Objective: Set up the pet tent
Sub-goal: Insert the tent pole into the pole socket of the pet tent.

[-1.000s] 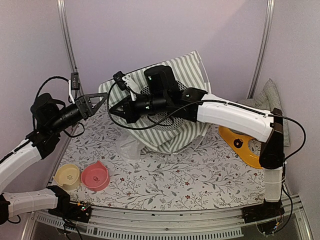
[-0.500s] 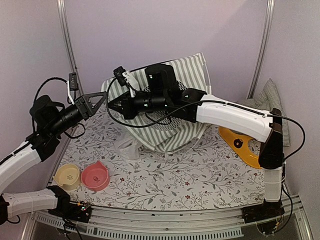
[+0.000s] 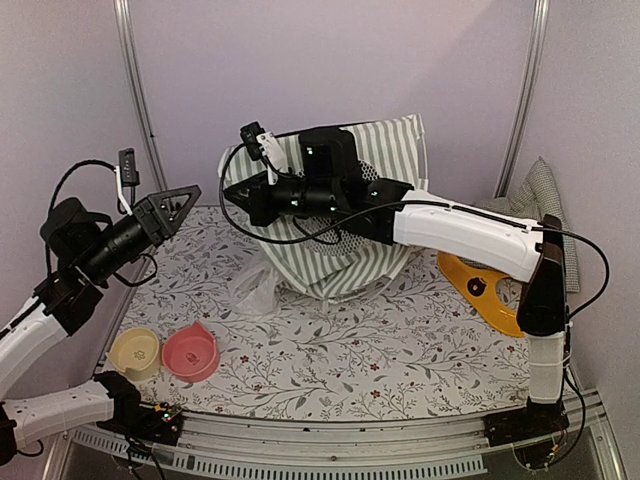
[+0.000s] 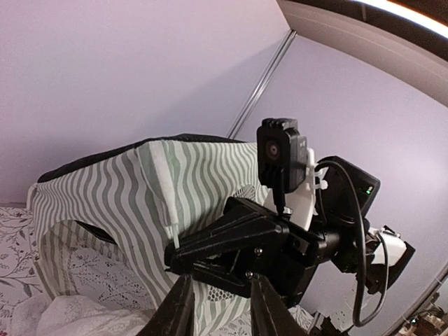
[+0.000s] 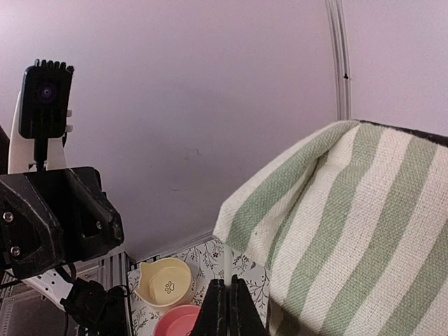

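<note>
The pet tent [image 3: 390,150] slumps half-raised at the far edge of the table [image 3: 400,350]. The right gripper [image 3: 232,195], fingers together, is at its left corner; any pinch is unclear. The left gripper [image 3: 192,192] hovers nearby, fingers apart and empty. Standing the tent up properly is left.
</note>
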Action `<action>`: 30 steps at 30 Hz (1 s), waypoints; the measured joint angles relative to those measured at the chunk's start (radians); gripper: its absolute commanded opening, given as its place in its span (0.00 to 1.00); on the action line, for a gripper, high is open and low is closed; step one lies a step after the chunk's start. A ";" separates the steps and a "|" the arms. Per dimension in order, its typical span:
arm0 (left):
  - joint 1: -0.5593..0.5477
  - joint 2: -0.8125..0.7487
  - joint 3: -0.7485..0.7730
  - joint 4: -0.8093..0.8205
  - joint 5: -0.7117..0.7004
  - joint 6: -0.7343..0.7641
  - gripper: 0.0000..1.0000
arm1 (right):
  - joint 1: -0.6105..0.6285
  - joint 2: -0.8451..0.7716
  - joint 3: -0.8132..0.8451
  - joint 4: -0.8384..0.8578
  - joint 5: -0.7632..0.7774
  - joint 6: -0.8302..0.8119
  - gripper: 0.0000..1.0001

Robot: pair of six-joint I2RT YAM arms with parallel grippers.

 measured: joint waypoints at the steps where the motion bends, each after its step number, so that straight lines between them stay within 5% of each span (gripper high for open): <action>1: 0.000 0.008 0.013 -0.015 -0.009 0.002 0.27 | 0.000 0.000 -0.007 0.001 0.000 0.000 0.00; 14: 0.000 0.228 0.282 -0.252 -0.071 0.033 0.20 | 0.001 -0.011 -0.068 0.004 0.012 0.004 0.00; 30: 0.023 0.293 0.335 -0.372 -0.013 -0.026 0.10 | 0.001 -0.016 -0.068 0.010 0.016 0.003 0.00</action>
